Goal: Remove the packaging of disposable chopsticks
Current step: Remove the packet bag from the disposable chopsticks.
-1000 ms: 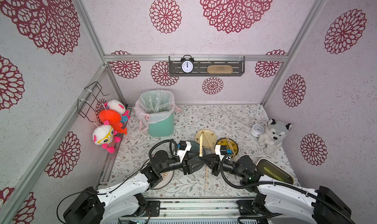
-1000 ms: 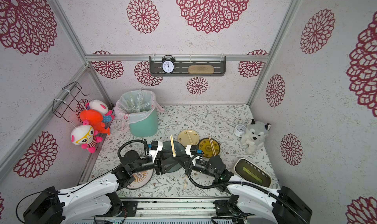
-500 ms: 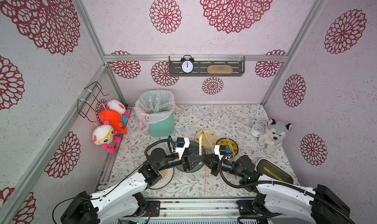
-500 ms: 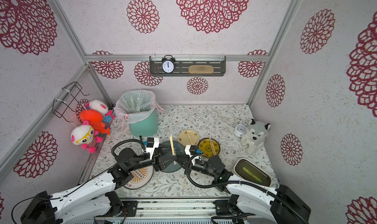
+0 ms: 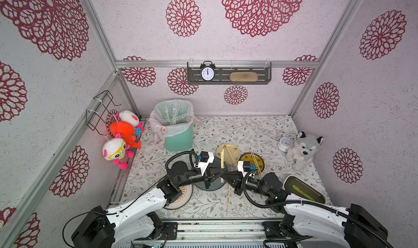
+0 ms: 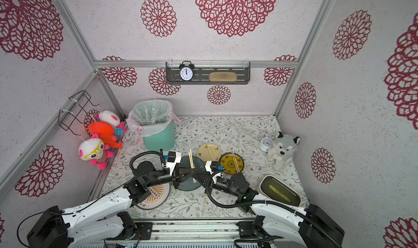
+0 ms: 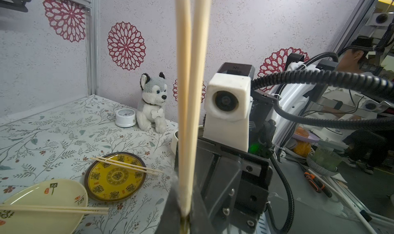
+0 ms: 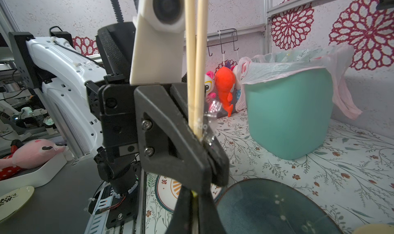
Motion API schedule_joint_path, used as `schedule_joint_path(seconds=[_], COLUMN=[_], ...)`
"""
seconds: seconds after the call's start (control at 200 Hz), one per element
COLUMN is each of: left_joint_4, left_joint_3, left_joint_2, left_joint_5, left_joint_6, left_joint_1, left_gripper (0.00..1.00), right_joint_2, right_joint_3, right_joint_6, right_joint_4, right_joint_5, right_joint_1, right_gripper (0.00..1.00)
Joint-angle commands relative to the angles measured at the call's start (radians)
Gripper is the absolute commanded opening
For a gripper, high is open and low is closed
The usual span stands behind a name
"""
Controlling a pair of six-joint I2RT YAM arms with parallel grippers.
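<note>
Bamboo-pale, the held pair point(image 5: 222, 159) stands nearly upright over the dark plate point(image 5: 216, 186) at the near middle, its upper length bare; crinkled packaging point(image 8: 212, 108) bunches beside the left gripper point(image 8: 205, 138), which is clamped tight on the sticks; the right gripper point(image 8: 193, 203) pinches the same pair just beneath, on wood or plastic I cannot tell. I judge this pair part-stripped. Just beyond, 1 bare pair lies on the cream plate point(image 5: 235, 148) and 1 on the yellow plate point(image 5: 247, 166); discarded sleeves point(image 5: 173, 113) sit in the green bin point(image 5: 178, 141), far left. 1 last pair point(image 5: 229, 198) lies on the near table, seemingly waiting.
</note>
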Motion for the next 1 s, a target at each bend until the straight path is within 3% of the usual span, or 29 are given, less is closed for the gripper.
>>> schedule_joint_path(seconds=[0.0, 0.1, 0.24, 0.44, 0.545, 0.851, 0.951, 0.966, 0.996], left_joint_4=[0.009, -0.087, -0.088, -0.08, -0.097, -0.107, -0.064, -0.068, -0.08], left_joint_3=[-0.011, -0.002, 0.008, -0.022, -0.011, 0.001, -0.019, -0.018, -0.014], left_joint_2=[-0.021, -0.041, -0.006, -0.016, -0.012, 0.009, -0.005, -0.007, -0.007], left_joint_5=[-0.063, -0.121, 0.13, 0.273, 0.304, 0.329, 0.332, 0.334, 0.334], left_joint_6=[-0.003, 0.027, 0.045, 0.093, 0.108, 0.107, 0.08, 0.08, 0.082], left_joint_1=[0.018, 0.029, 0.053, 0.066, 0.067, 0.092, 0.138, 0.144, 0.154], left_gripper=[0.0, 0.0, 0.0, 0.0, 0.0, 0.0, 0.0, 0.0, 0.0], right_joint_2=[-0.006, -0.081, -0.201, -0.206, -0.144, -0.068, -0.086, -0.088, -0.092], right_joint_3=[0.025, 0.025, 0.06, 0.141, 0.184, 0.199, 0.217, 0.218, 0.222], right_joint_6=[-0.005, -0.028, -0.083, -0.116, -0.071, -0.034, -0.051, -0.052, -0.054], right_joint_4=[-0.007, -0.1, -0.234, -0.279, -0.243, -0.154, -0.23, -0.24, -0.258], right_joint_5=[0.003, 0.065, 0.113, 0.035, -0.103, -0.218, -0.174, -0.162, -0.145], right_joint_1=[0.005, 0.006, 0.004, -0.049, -0.097, -0.098, -0.1, -0.099, -0.102], right_gripper=[0.26, 0.45, 0.55, 0.47, 0.45, 0.43, 0.56, 0.67, 0.72])
